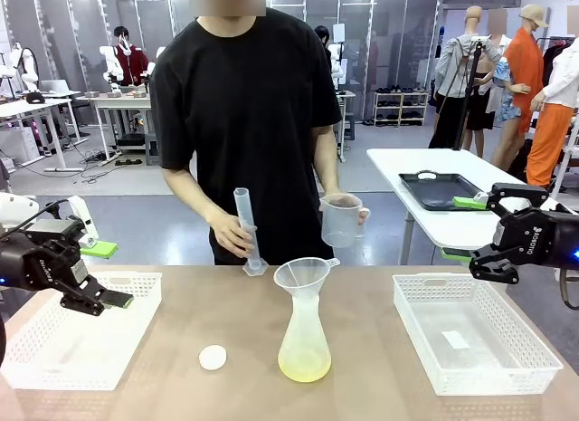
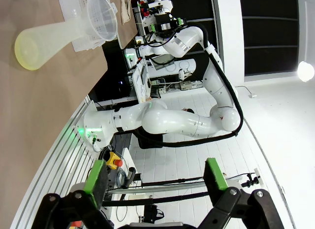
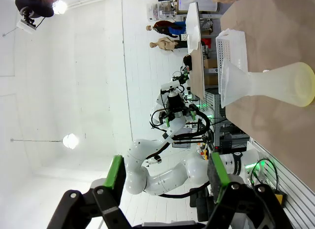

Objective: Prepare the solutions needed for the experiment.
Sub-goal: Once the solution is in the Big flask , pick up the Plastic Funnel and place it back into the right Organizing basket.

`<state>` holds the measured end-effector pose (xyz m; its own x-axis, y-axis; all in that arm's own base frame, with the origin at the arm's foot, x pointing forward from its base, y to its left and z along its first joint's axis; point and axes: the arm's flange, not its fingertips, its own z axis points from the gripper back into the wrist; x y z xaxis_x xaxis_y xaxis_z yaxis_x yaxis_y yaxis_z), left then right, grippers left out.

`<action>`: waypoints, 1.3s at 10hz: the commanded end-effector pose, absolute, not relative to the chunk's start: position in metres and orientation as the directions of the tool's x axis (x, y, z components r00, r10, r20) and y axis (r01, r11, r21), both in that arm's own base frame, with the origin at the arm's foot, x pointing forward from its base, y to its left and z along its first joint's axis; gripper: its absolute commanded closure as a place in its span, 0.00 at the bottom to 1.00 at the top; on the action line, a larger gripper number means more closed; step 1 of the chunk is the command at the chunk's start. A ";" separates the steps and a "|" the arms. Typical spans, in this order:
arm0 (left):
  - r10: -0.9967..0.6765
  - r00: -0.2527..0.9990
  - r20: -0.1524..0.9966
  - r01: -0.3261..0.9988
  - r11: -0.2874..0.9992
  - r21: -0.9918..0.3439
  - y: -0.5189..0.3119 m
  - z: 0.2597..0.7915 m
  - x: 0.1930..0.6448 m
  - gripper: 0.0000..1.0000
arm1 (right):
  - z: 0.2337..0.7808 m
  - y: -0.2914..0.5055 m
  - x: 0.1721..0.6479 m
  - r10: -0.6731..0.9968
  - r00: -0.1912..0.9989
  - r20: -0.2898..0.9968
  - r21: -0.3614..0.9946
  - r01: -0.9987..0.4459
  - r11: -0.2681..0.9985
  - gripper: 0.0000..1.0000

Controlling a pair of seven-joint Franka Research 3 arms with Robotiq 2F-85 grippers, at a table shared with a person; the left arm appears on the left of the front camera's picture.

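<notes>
The whitish conical flask [image 1: 303,335] stands at the table's middle with a clear funnel [image 1: 301,274] in its neck and a little pale yellow solution [image 1: 303,369] at its bottom. The flask [image 2: 47,41] lies sideways at the top left of the left wrist view, and the flask [image 3: 275,86] lies at the right of the right wrist view. My left gripper [image 1: 107,274] hovers open over the left basket; its green-padded fingers [image 2: 96,176] hold nothing. At the far right, above the table's edge, my right gripper [image 1: 463,228] is open and its fingers [image 3: 116,172] are empty.
Across the table, a person holds a tall measuring cylinder [image 1: 246,229] upright on the table and a handled jug [image 1: 341,220] in the other hand. A white cap [image 1: 213,357] lies left of the flask. White baskets sit at the left [image 1: 36,362] and right [image 1: 507,367].
</notes>
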<state>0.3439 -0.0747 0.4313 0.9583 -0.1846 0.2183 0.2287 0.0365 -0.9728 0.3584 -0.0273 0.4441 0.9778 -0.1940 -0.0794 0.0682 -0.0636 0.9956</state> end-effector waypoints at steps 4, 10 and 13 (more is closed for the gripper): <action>-0.183 0.958 0.221 0.230 0.034 -0.972 -0.075 0.435 0.343 0.00 | 0.444 -0.027 0.358 -0.194 0.978 -0.079 0.996 0.068 -0.064 0.15; -0.183 0.958 0.221 0.230 0.034 -0.972 -0.075 0.435 0.343 0.00 | 0.528 0.052 0.393 -0.167 0.971 0.172 0.874 -0.072 0.480 0.15; -0.183 0.958 0.221 0.230 0.034 -0.972 -0.075 0.435 0.343 0.00 | 0.559 0.105 0.412 -0.075 0.960 0.269 0.685 -0.136 0.716 0.15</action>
<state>0.3439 -0.0748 0.4313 0.9582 -0.1848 0.2183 0.2287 0.0369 -0.9728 0.4014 0.0966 0.5610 0.9487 -0.0915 0.3027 -0.1781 0.6363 0.7506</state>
